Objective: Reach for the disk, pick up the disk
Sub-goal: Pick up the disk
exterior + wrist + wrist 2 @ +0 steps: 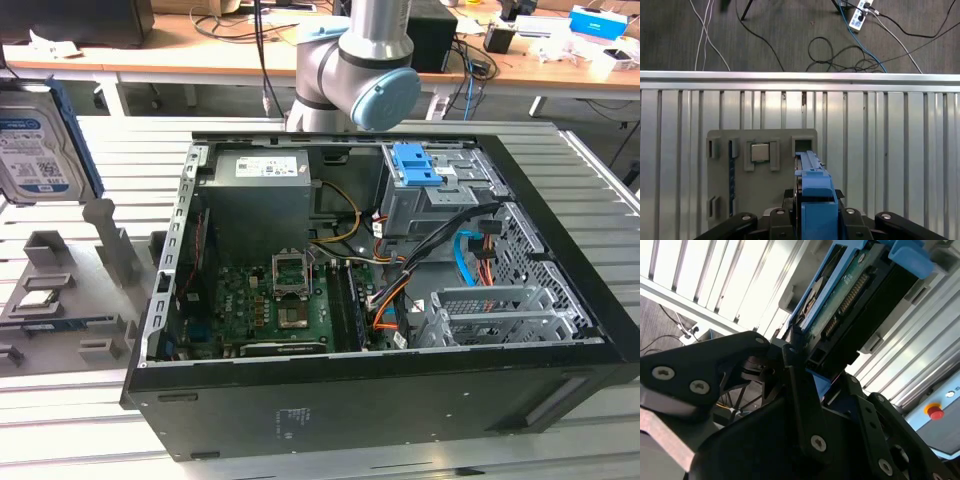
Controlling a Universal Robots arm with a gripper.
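In the exterior view, the disk (pixel 38 140) is cut off by the picture's left edge, and my arm (pixel 360 60) by the top. In both wrist views, the black links of my claw (pixel 815 217) cover the disk's near end, and the picture's edge crops them too.

Arm (pixel 352 60) is bending at its blue-capped joint in the exterior view. Gripper (pixel 816 197) is pointing downward, black fingers (pixel 800 390) pinching the disk (pixel 815 177) on both flanks.
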